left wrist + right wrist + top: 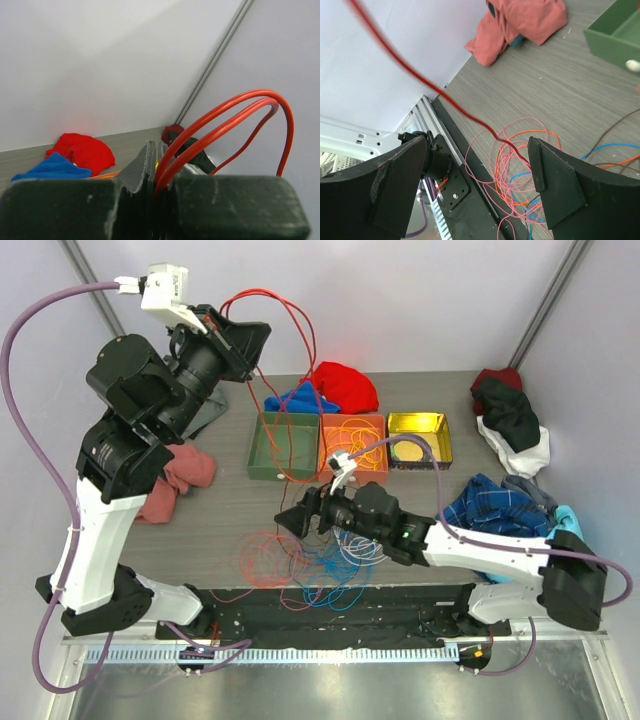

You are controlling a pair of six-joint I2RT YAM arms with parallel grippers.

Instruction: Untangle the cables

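The cables (300,565) lie in a loose heap just under our right gripper (290,520), whose jaws we hold wide apart, gripping nothing. Our left gripper (155,150), raised well above it, is clamped on a red cable (252,93) that arches beyond its fingertips and drops toward the heap

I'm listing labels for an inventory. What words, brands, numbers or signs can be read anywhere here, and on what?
None: no text is legible in any view.
The green tray, orange tray and yellow tray show no print.
The white camera housing on the left arm shows no mark that can be made out.
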